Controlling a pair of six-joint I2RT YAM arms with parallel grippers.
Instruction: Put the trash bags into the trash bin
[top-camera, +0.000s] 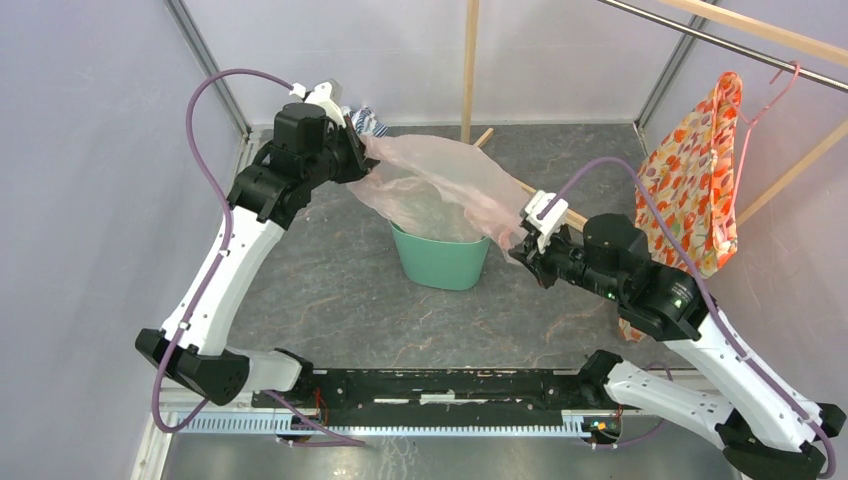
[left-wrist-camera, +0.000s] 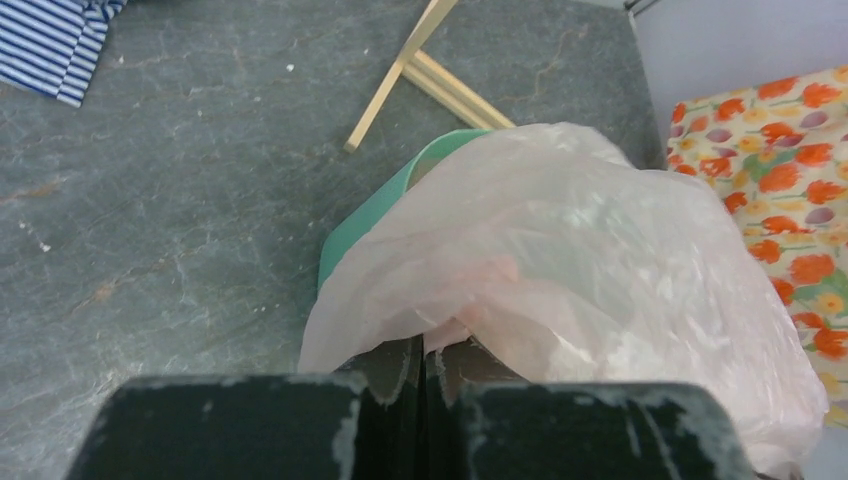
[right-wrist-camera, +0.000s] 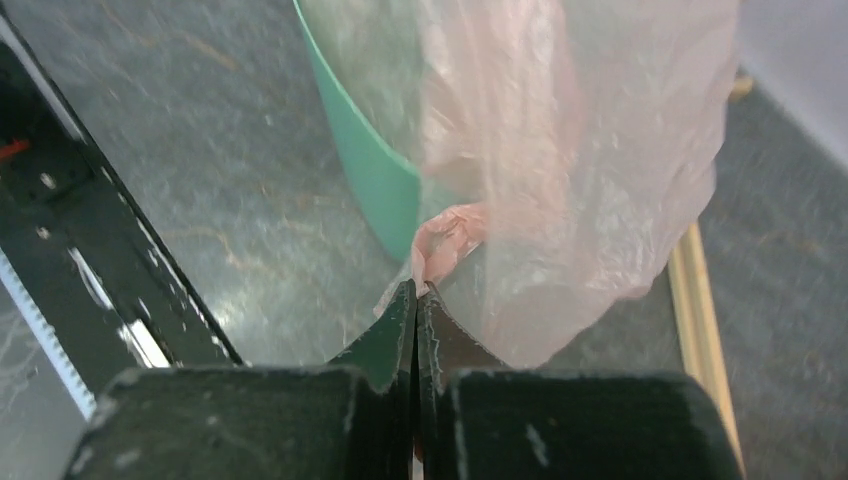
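top external: your left pincer (top-camera: 363, 163) and right pincer (top-camera: 519, 243) are each clamped on the pink trash bag (top-camera: 440, 178), stretched between them over the mint-green trash bin (top-camera: 440, 262). pull them wider apart and the thin film may tear or slip out.

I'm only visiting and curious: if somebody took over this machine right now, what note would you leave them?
Grippers: the left gripper is shut on one edge of the bag; the right gripper is shut on the opposite edge.
Things: the bag is stretched between them and sags over the mouth of the bin.
Done: bag gripped at both ends above the bin.
Left: lower it in and let go.
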